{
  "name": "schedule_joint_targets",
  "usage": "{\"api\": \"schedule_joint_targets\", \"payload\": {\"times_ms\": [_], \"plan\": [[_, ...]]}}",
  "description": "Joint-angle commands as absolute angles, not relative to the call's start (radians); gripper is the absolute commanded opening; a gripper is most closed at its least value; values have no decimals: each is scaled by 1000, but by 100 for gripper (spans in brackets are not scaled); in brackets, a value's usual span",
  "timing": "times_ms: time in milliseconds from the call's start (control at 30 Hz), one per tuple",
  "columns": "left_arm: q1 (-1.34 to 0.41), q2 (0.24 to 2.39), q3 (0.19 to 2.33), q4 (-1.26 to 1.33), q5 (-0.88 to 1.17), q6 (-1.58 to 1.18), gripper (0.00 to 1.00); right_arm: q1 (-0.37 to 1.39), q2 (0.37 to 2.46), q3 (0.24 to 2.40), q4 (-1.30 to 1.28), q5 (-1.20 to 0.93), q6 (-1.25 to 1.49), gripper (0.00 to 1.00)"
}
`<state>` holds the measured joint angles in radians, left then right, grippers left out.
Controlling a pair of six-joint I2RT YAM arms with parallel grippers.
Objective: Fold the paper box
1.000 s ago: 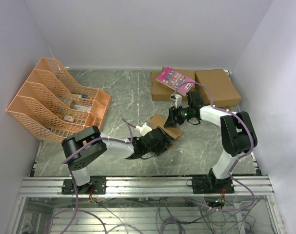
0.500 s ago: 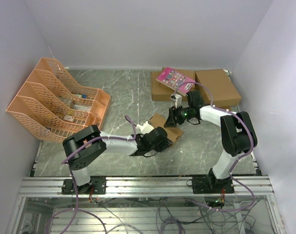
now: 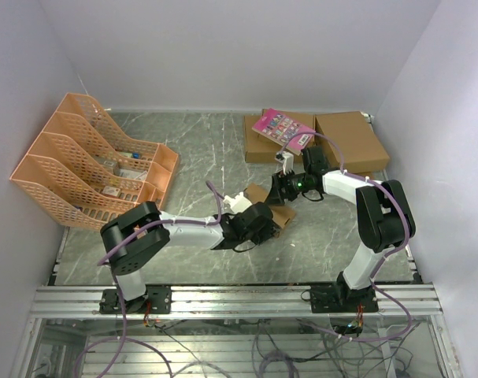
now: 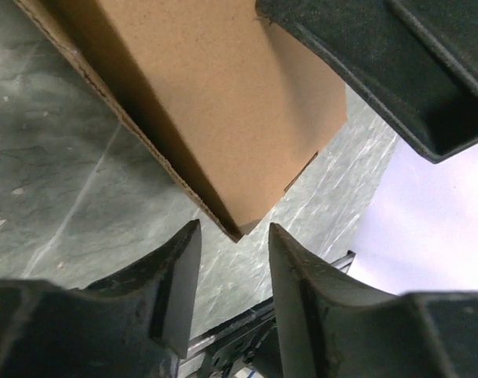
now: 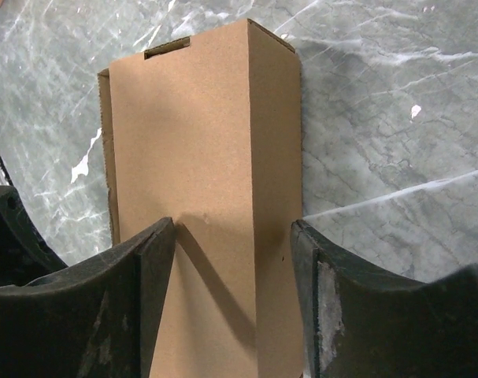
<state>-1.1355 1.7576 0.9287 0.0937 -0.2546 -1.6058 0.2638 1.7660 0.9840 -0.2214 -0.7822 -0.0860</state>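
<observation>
Black fingers of the right gripper [image 5: 231, 299] are spread, one over the top face and one at the long side of the paper box [image 5: 199, 197], which lies on the marble table [image 5: 380, 118]. At its other end the left gripper [image 4: 227, 260] is held slightly apart beside one corner.

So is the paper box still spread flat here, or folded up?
Folded up: the paper box is a closed oblong with distinct top and side faces meeting at a crease, lying on the table. Whether its end flaps are tucked cannot be told.
</observation>
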Motion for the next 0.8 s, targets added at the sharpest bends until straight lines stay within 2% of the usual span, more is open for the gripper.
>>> {"api": "schedule_joint_targets", "payload": {"times_ms": [0,100,167,233,267,300,433,500,767], "plan": [[-1152,1677,937,27,-262,-1471,55,255,1735,994,-221,-800,-82,62],[-1154,1606,891,-42,-288,-1378,59,243,1719,995,-221,-813,-80,63],[-1151,1544,849,-67,-319,-1292,66,238,1712,995,-221,-820,-82,63],[-1123,1472,796,-95,-343,-1238,82,237,1704,995,-217,-826,-86,64],[-1098,1432,738,-60,-328,-1184,93,238,1704,995,-215,-830,-87,64],[-1049,1372,687,-11,-305,-1163,99,238,1705,994,-213,-835,-86,64],[-817,1252,483,297,-99,-1188,99,238,1723,995,-214,-844,-82,64],[-752,1248,477,292,-63,-1196,99,239,1732,995,-210,-837,-80,63],[-705,1403,546,380,-48,-1240,98,241,1770,1025,-213,-827,-74,61]]}}
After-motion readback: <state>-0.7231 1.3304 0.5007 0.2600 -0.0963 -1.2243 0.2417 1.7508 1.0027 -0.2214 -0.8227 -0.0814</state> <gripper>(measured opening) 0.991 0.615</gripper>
